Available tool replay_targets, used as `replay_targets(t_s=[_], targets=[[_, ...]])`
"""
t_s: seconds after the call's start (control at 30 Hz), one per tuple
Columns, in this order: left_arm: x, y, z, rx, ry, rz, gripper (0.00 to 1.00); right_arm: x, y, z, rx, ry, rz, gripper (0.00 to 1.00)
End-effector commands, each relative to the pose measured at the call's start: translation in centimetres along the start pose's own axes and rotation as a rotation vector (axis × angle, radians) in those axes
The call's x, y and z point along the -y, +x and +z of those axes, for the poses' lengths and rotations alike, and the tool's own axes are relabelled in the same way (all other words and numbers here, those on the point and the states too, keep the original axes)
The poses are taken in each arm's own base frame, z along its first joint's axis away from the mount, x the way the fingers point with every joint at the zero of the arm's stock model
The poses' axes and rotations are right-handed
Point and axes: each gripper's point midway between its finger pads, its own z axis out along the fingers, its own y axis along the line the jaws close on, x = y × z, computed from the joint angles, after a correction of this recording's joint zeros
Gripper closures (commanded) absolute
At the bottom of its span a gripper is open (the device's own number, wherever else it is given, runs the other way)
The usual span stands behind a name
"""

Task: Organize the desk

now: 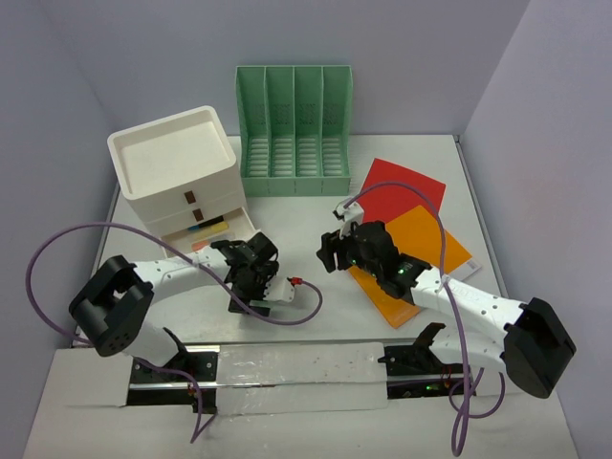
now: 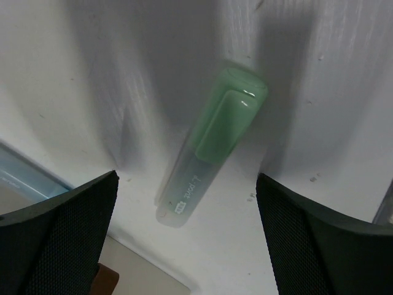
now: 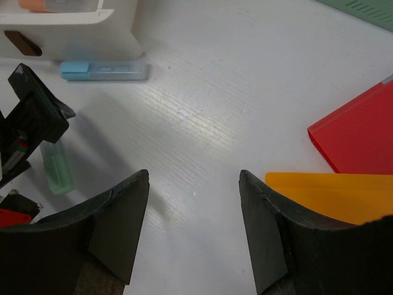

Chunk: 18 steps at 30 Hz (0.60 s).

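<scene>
Left wrist view is showing our left gripper (image 2: 187,239) with jaws wide apart over the green highlighter (image 2: 212,144), which is lying slanted between them on the desk (image 2: 331,86) just beneath. Our right gripper (image 3: 193,209) is also standing apart, empty. We are risking that closing jaws twist the slanted pen and squeeze it out.

File holder (image 1: 295,134), drawer box (image 1: 172,158), red folder (image 1: 397,201), orange folder (image 1: 421,239), green highlighter (image 2: 212,144)
</scene>
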Motion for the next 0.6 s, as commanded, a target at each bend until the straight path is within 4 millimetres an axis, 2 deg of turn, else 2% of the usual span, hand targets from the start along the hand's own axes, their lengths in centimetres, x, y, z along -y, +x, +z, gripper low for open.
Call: replay_targets(t_s=[0.0, 0.07, 0.17, 0.23, 0.27, 0.33, 0.43, 0.57], targets=[[-1.3, -1.1, 1.0, 0.037, -0.034, 0.028, 0.04, -0.4, -0.7, -0.3, 0.030, -0.016, 0.025, 0.33], [-0.7, -1.0, 1.4, 0.029, -0.001, 0.026, 0.13, -0.3, -0.6, -0.2, 0.027, -0.012, 0.027, 0.33], [0.3, -0.4, 2.0, -0.013, 0.060, 0.008, 0.37, -0.3, -0.6, 0.0, 0.025, -0.009, 0.029, 0.34], [1.0, -0.4, 2.1, -0.022, 0.101, -0.019, 0.70, -0.3, -0.6, 0.1, 0.024, -0.007, 0.035, 0.34], [1.3, -0.5, 2.0, -0.021, 0.114, -0.030, 0.83, -0.3, -0.5, 0.1, 0.024, -0.007, 0.038, 0.34], [1.7, -0.7, 1.6, -0.005, 0.125, -0.045, 1.00, -0.3, -0.6, 0.2, 0.026, -0.008, 0.042, 0.34], [1.9, -1.9, 0.2, 0.073, 0.110, -0.070, 1.00, -0.3, -0.6, 0.3, 0.023, -0.008, 0.041, 0.34], [0.3, -4.1, -3.4, 0.181, 0.012, -0.129, 1.00, -0.2, -0.5, 0.4, 0.018, -0.002, 0.046, 0.35]])
